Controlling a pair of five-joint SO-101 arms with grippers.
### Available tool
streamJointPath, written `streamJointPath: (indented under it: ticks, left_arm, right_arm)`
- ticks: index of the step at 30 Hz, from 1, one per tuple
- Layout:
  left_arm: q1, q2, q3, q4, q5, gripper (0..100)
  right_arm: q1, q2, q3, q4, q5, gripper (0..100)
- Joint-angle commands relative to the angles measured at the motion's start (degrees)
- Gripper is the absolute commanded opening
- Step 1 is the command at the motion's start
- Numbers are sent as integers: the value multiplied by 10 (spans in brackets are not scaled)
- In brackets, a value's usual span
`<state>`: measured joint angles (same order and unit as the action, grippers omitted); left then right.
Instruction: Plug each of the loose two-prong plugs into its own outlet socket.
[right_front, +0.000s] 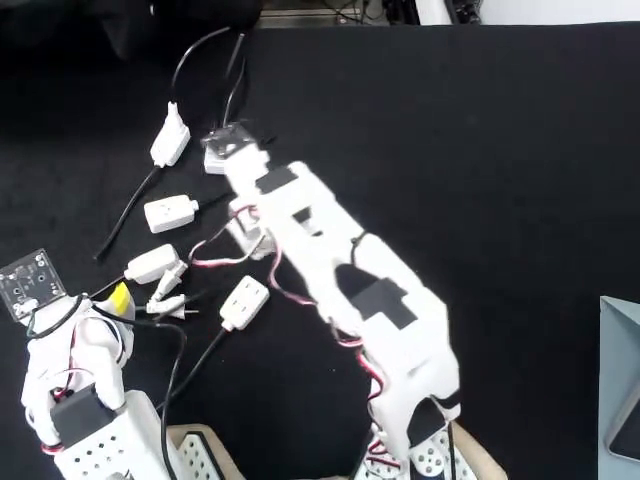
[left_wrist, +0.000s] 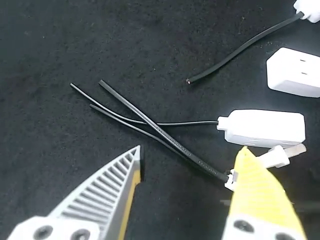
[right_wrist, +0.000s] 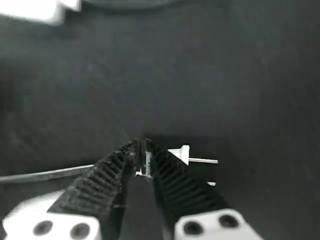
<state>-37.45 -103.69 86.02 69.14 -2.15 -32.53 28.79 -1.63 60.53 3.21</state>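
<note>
Right now the right arm's black ribbed claw (right_wrist: 141, 146) is pinched almost fully closed on a small white two-prong plug (right_wrist: 180, 152), whose metal prongs poke out sideways past the fingertips above the black cloth table (right_front: 480, 150). The left arm's claw (left_wrist: 190, 150), one grey finger and one yellow, gapes wide and holds nothing. It hangs over thin black cables (left_wrist: 150, 122), just beside a loose white plug (left_wrist: 275, 157) and a white rectangular outlet socket block (left_wrist: 262, 127). From the high view this cluster lies toward nine o'clock. A further socket block (right_front: 245, 302) sits about eight o'clock, nearer the centre. The fingertip grip looks shallow, so the plug may twist or slip as the prongs meet the slots, and an unanchored socket would likely skid. The only writing is faint print along one cable, too small to read.
</note>
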Motion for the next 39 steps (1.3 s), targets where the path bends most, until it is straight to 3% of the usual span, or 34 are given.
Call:
streamJointPath:
  ticks: [1, 6, 9, 14, 20, 26, 39]
  left_arm:
    - [-5, -4, -3, -10, 0, 293]
    - [-5, -4, -3, -10, 0, 293]
    - [-5, -4, -3, -10, 0, 293]
    - [-4, -4, -2, -10, 0, 293]
    - [-4, -4, 4, -13, 0, 293]
    - [-4, -4, 6, -14, -1, 293]
    - [-4, -4, 7, -11, -31, 293]
  right_arm:
    - [31, -81, -7, 119, 11, 15]
    - [52, -173, 2, 251, 38, 15]
    - [91, -228, 36, 282, 100, 15]
    - [117, -335, 119, 280, 310, 15]
    - [120, -372, 233, 169, 436, 50]
    - [105, -328, 289, 88, 498, 260]
    - [49, -167, 182, 57, 521, 290]
